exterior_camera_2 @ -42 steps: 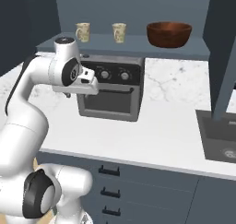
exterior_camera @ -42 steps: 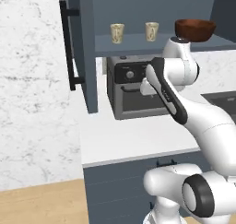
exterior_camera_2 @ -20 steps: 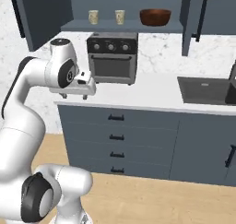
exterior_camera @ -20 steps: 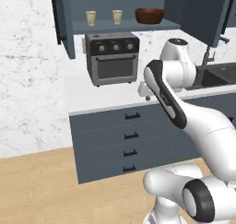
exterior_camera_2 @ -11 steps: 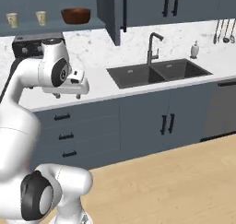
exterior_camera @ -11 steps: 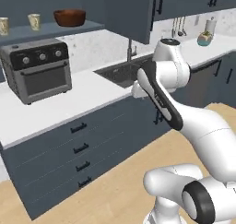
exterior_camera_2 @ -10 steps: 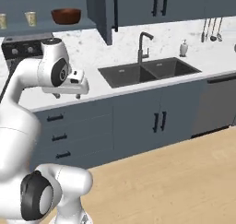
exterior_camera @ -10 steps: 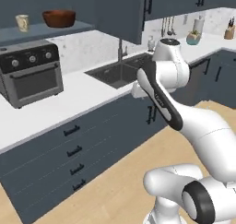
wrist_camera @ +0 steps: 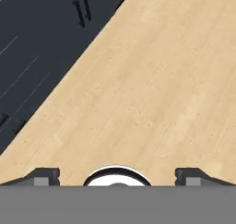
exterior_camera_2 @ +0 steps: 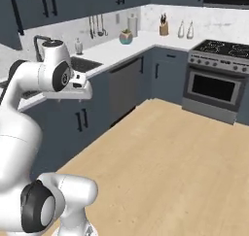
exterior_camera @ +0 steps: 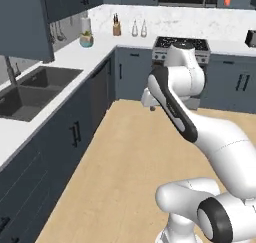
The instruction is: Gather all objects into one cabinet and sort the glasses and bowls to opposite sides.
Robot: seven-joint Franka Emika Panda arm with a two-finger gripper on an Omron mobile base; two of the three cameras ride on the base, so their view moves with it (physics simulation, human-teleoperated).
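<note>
The base has swung round: the open cabinet with the cups and bowl, ahead a second ago, has left the frame, and the views now face the stove and wood floor. An orange mug sits at the upper right. The gripper hangs wide open and empty. Likely the robot is heading for that mug.

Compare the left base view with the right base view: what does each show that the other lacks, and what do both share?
Left base view: an orange mug high on the right. Right base view: the oven door under the stove. Both: the sink, the knife block, the hanging utensils, the plant pot, the wood floor and the stove top.
</note>
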